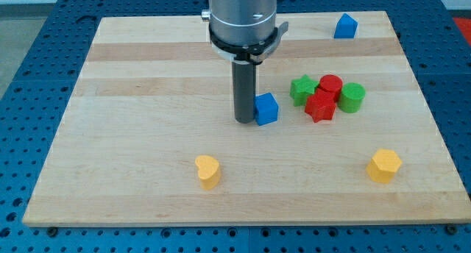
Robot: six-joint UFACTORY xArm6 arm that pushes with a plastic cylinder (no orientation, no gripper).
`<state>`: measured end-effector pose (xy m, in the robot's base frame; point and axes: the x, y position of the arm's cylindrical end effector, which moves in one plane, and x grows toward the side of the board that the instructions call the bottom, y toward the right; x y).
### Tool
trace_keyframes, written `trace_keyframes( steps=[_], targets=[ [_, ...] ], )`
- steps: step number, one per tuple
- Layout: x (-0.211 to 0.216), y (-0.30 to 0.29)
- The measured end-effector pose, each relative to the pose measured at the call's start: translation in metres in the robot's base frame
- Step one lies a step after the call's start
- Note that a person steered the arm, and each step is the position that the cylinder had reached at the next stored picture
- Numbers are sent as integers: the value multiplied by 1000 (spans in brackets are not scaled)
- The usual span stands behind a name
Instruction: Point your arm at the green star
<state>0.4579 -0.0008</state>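
Note:
The green star (pixel 302 90) lies right of the board's middle, at the left end of a tight cluster with a red cylinder (pixel 330 85), a red star (pixel 320 107) and a green cylinder (pixel 352 97). My tip (pixel 243 120) rests on the board to the left of the cluster. It touches the left side of a blue cube (pixel 266 109), which sits between my tip and the green star. The star is about a block's width right of the cube.
A second blue block (pixel 345 26) sits near the view's top right. A yellow heart (pixel 208 170) lies at the bottom centre-left and a yellow hexagon (pixel 384 165) at the bottom right. The wooden board (pixel 132 91) ends on a blue perforated table.

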Motion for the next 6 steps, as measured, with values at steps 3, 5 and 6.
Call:
trace_keyframes(
  steps=[3, 5, 6],
  targets=[
    [-53, -38],
    [-73, 44],
    [-60, 47]
  ],
)
